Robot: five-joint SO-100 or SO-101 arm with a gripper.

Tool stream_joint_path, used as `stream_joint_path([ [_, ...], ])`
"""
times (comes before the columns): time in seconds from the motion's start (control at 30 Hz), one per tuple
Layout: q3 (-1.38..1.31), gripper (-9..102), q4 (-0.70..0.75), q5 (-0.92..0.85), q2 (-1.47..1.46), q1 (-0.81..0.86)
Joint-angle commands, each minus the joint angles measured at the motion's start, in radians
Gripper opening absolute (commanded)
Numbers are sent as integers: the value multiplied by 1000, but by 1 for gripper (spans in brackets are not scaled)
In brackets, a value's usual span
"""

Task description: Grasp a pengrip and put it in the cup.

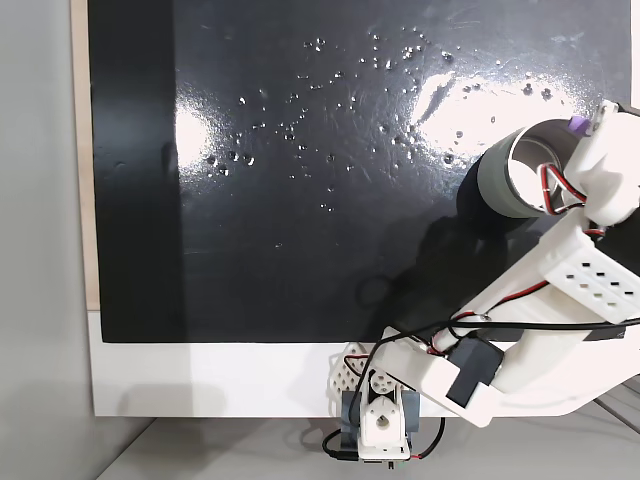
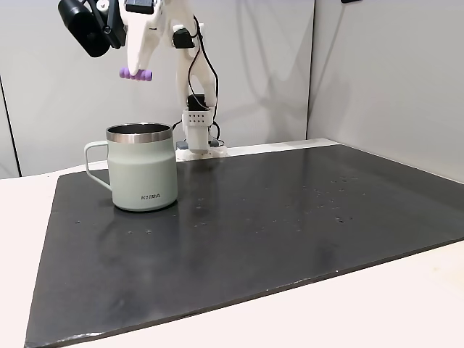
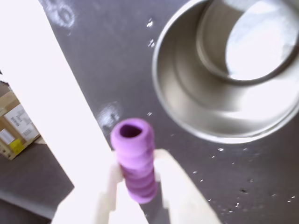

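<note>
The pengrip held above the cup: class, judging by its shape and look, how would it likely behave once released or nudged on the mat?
The pengrip is a short ribbed tube, so it would probably roll if it landed on its side. It looks rubbery and hollow, so likely light and somewhat squashy in the gripper. Its ribs probably help grip. Dropped into the steel cup, it may bounce.

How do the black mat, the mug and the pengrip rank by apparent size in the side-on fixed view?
1. Black mat, largest.
2. Mug.
3. Purple pengrip, smallest, held in the claw above the mug.
</note>
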Motion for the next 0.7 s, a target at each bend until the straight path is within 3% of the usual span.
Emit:
stream_joint_path([
  [0.0, 26, 0, 3, -55, 15, 23],
  [0.67, 150, 0, 77, -169, -117, 48],
])
